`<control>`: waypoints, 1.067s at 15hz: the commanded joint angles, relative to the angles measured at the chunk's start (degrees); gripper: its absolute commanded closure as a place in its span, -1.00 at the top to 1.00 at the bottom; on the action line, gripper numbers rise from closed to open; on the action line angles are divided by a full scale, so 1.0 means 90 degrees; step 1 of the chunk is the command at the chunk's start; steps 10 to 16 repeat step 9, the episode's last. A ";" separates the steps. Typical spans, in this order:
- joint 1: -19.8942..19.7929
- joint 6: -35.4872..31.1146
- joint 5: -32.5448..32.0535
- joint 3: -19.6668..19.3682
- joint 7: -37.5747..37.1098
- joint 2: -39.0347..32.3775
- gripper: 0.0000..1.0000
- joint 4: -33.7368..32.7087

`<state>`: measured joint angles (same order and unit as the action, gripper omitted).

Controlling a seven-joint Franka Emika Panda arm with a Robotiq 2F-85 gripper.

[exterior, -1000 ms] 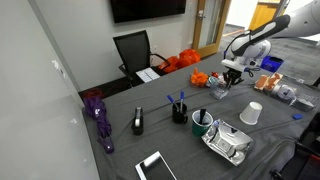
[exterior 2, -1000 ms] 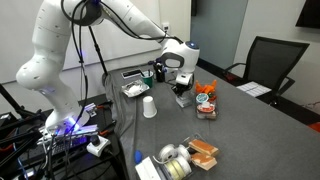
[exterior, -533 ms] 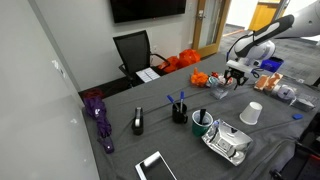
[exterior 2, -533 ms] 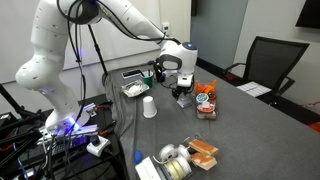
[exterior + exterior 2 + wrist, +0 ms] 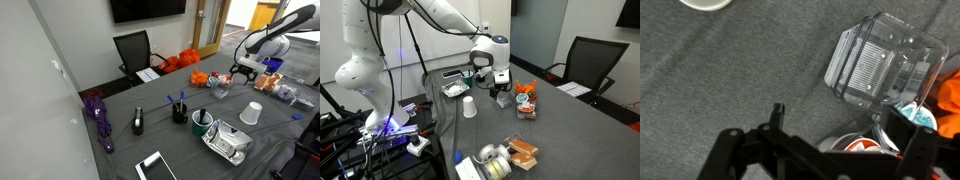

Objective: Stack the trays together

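Observation:
A clear plastic tray [image 5: 880, 60] with a ribbed base lies on the grey tablecloth, ahead of my fingers in the wrist view. It appears in both exterior views [image 5: 218, 91] [image 5: 502, 97], just below my gripper [image 5: 243, 72] [image 5: 500, 78]. My gripper [image 5: 845, 125] is open, its fingers wide apart and apart from the tray. Nothing is held. A silver foil tray stands further along the table, beside a white cup [image 5: 250, 112] [image 5: 470, 107].
Orange snack packets and a round orange-and-white lid [image 5: 855, 147] [image 5: 527, 100] lie right beside the tray. A dark mug with pens [image 5: 178, 108], a black bottle [image 5: 137, 121], a purple umbrella [image 5: 98, 112], a tablet [image 5: 155, 166] and an office chair [image 5: 134, 52] are also in view.
The gripper has gone from nearly shut to wide open and lifted up and away from the clear tray, which stays on the cloth.

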<state>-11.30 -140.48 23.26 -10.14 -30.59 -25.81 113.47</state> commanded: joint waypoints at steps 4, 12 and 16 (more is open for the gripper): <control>-0.0256 -0.0127 0.0146 -0.0025 0.1131 0.0997 1.00 0.0943; -0.0330 -0.0122 0.0189 -0.0070 0.1412 0.1332 1.00 0.1225; -0.0330 -0.0122 0.0189 -0.0070 0.1412 0.1332 1.00 0.1225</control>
